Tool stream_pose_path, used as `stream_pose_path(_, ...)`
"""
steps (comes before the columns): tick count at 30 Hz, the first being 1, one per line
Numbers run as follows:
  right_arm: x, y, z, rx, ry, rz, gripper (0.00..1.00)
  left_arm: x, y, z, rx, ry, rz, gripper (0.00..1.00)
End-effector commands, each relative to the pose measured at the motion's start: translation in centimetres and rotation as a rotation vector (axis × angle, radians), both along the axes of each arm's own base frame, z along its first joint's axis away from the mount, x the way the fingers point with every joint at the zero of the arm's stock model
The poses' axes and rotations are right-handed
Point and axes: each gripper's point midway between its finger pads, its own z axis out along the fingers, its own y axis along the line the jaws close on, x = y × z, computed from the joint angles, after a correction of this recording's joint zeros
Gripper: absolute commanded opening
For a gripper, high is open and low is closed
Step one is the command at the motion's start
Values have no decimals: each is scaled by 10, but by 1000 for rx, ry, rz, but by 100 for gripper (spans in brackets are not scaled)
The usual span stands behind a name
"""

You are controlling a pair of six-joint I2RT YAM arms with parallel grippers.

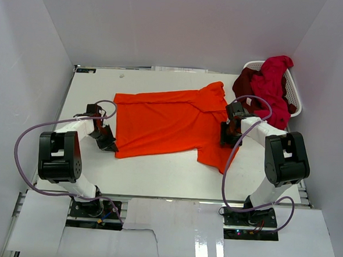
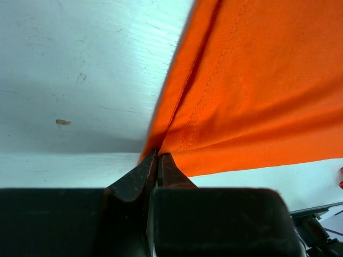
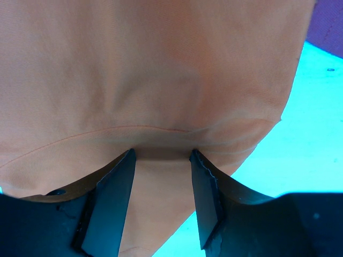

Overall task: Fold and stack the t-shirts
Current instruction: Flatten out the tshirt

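Note:
The bright orange t-shirt (image 1: pixel 169 119) lies spread flat across the middle of the table, collar toward the right. My left gripper (image 1: pixel 109 142) is shut on the shirt's near left hem corner; the left wrist view shows the jaws pinching the orange cloth (image 2: pixel 241 80). My right gripper (image 1: pixel 227 136) is open, its fingertips (image 3: pixel 201 160) pressed down on the orange cloth (image 3: pixel 161 69) near the shirt's right sleeve. Crimson red (image 1: pixel 271 82) and dark maroon (image 1: pixel 243 83) shirts are heaped in the basket at back right.
A white plastic laundry basket (image 1: pixel 296 96) stands at the table's back right corner against the right wall. White walls enclose the table on three sides. Purple cables (image 1: pixel 25 137) loop beside each arm.

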Motion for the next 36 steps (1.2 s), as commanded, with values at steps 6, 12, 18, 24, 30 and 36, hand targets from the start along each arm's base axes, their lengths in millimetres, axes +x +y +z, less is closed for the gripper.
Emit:
stream_pose_path(6, -55, -28, -28, -130, 245, -34, 52, -3, 9, -3, 5, 35, 61, 36)
stream_pose_path(12, -63, -37, -22, -170, 252, -57, 54, 13, 27, 10, 64, -17, 132, 52)
stream_pose_path(18, -72, -38, -22, -164, 252, -56, 55, 40, 65, 48, 170, -158, 278, 55)
stream_pose_path(24, -64, -33, 0, -122, 162, -64, 56, 58, 86, 88, 247, -295, 369, 55)
stream_pose_path(30, -62, -20, 35, -24, 35, -59, 58, 91, 20, 109, -119, -463, 168, 57)
stream_pose_path(36, -79, 6, 58, 73, -26, -5, 59, 116, -4, 108, -227, -498, 33, 61)
